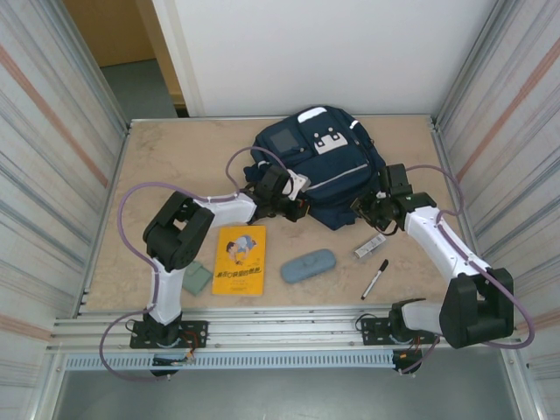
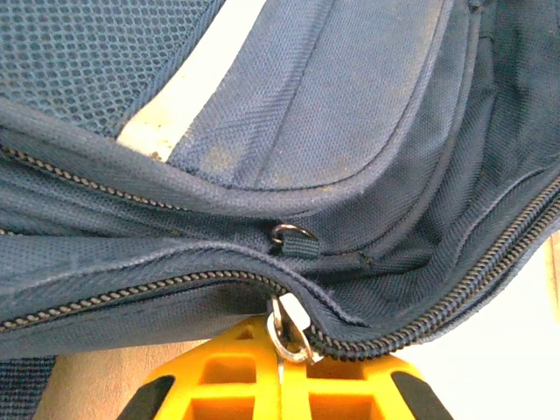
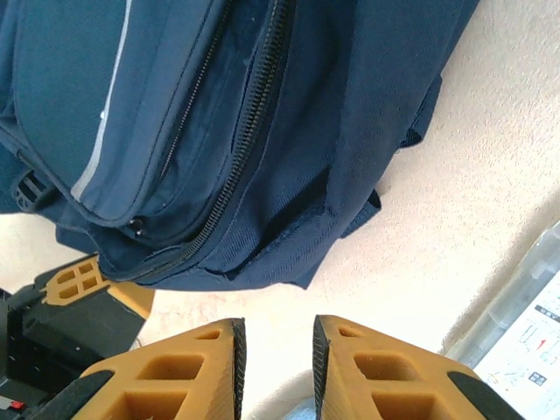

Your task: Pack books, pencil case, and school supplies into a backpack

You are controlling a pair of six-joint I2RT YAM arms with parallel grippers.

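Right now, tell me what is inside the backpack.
Nothing shows inside: one zip seen on the backpack is partly open, but its interior is covered. The left gripper pinches a zip pull. Book and pencil case lie outside on the table.

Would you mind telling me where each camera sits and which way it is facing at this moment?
Top external: above and behind the arms, looking down on the table, the backpack and both arms, with the left gripper and right gripper at the bag.
Left wrist: on the left arm, close against the backpack's zips; its gripper is shut on a zipper pull.
Right wrist: on the right arm, low, facing the backpack's side; its gripper is open and empty.
Shared: all three see the backpack.
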